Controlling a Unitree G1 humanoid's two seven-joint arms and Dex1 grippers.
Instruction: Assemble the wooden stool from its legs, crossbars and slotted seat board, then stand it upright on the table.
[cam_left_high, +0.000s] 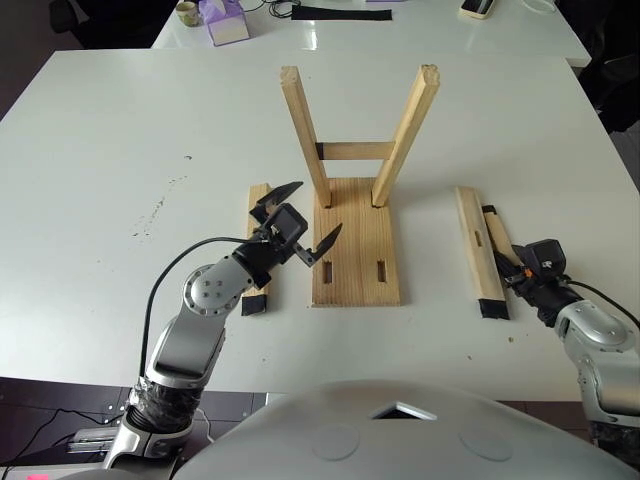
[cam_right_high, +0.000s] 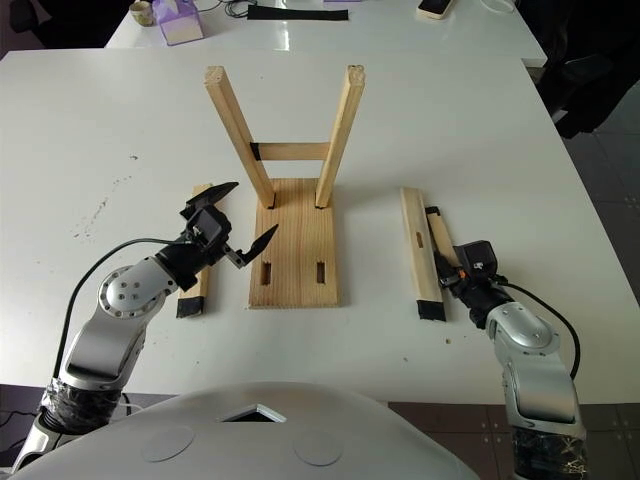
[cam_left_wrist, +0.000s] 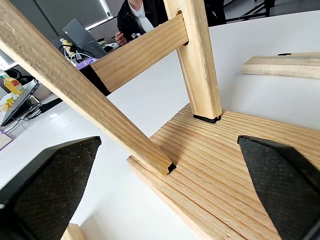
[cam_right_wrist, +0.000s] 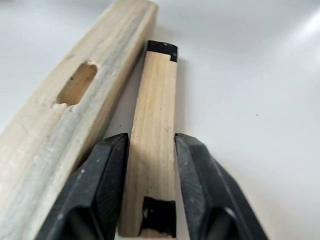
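Seat board: you have a flat, rectangular seat board (cam_left_high: 355, 240) of pale, ridged wood lying on the table, with two narrow slots (cam_left_high: 381, 270) open at its near end.
Standing legs: two square-section wooden legs (cam_left_high: 305, 135) stand in the far slots and lean apart towards their tops. A short fitted crossbar (cam_left_high: 355, 151) with dark-wrapped ends joins them.
Left gripper: your left gripper (cam_left_high: 320, 207) hovers over the board's left edge beside the nearer standing leg. Its black, pointed fingers (cam_left_wrist: 55, 185) are spread wide and hold nothing.
Left loose leg: another leg (cam_left_high: 259, 195) lies flat just left of the board, partly under that arm.
Right loose leg: a mortised leg (cam_left_high: 478, 250) with a black-capped end lies well right of the board.
Loose crossbar: a slim, black-tipped loose crossbar (cam_right_wrist: 152, 100) lies flat against that leg's outer side.
Right gripper: your right gripper (cam_right_wrist: 150, 137) presses its fingers (cam_right_wrist: 100, 185) against both sides of the loose crossbar.
Table: the table (cam_left_high: 120, 150) is smooth and white, with faint dark specks (cam_left_high: 160, 205).
Room: a second white table (cam_left_high: 420, 30) behind holds a purple box (cam_left_high: 225, 20), a cup (cam_left_high: 187, 12) and a black strip (cam_left_high: 340, 13).
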